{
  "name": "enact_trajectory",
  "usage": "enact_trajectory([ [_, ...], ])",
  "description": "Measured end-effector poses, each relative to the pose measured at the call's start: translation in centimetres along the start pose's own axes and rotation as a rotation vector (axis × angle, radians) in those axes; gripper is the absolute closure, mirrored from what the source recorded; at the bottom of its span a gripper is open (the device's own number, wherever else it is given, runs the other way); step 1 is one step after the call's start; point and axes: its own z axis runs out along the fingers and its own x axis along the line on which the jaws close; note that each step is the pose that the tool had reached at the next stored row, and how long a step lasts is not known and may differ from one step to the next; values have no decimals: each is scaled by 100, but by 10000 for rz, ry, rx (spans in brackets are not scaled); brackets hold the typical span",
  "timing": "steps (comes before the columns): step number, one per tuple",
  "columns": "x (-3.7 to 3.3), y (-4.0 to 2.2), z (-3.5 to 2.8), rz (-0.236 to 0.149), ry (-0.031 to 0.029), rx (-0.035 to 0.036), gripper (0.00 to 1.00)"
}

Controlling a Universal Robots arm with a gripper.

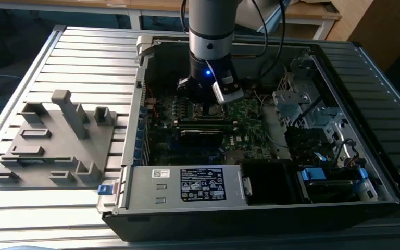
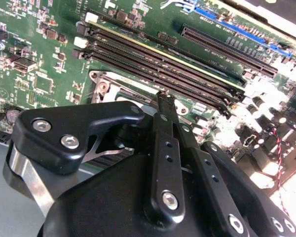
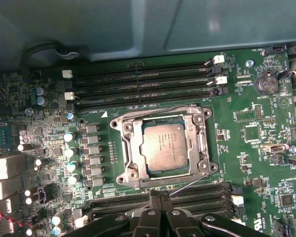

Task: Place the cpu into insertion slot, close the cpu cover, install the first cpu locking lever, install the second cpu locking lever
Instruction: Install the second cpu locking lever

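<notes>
CPU (image 3: 164, 147) is seated flat in the insertion slot (image 3: 138, 148), metal top facing up, its square outline aligned with the socket edges and its printed lines running parallel to the memory slots; being square, it has no evident long axis. In the first wrist view the cpu cover (image 3: 205, 143) lies down around the chip as a silvery frame with the chip showing through its cut-out centre, and a thin wire lever (image 3: 187, 185) slants across the frame's corner nearest the gripper (image 3: 160, 197). Working left to right across the exterior view: a grey fixture block (image 1: 54, 140) with upright posts rests on the ribbed table (image 1: 89, 52), well apart from the work; next comes the open computer case (image 1: 366, 104), with the arm (image 1: 210, 31) descending over the green motherboard (image 1: 245, 117); drive bays and cabling (image 1: 311, 120) occupy the exterior view's right side of the case. Long black memory slots (image 3: 143, 79) flank the socket on two sides, one bank lying between the gripper and the socket. Gripper fingers (image 2: 164, 106) appear drawn together, tips meeting just beside the socket's edge, with nothing visibly clamped between them. Rows of capacitors (image 3: 71, 153) stand beside the socket.
</notes>
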Motion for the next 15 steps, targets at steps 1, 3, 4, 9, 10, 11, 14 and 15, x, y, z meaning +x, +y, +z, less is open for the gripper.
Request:
enact_trajectory([
  [1, 1, 0, 2, 0, 0, 0, 90],
  [3, 1, 0, 2, 0, 0, 0, 90],
  [4, 1, 0, 5, 0, -1, -2, 90],
  [9, 8, -2, 36, 1, 0, -1, 90],
  [10, 10, -2, 43, 1, 0, 0, 90],
  [11, 12, -3, 50, 1, 1, -1, 90],
  [14, 15, -4, 63, -1, 0, 4, 90],
  [15, 15, -4, 63, -1, 0, 6, 90],
])
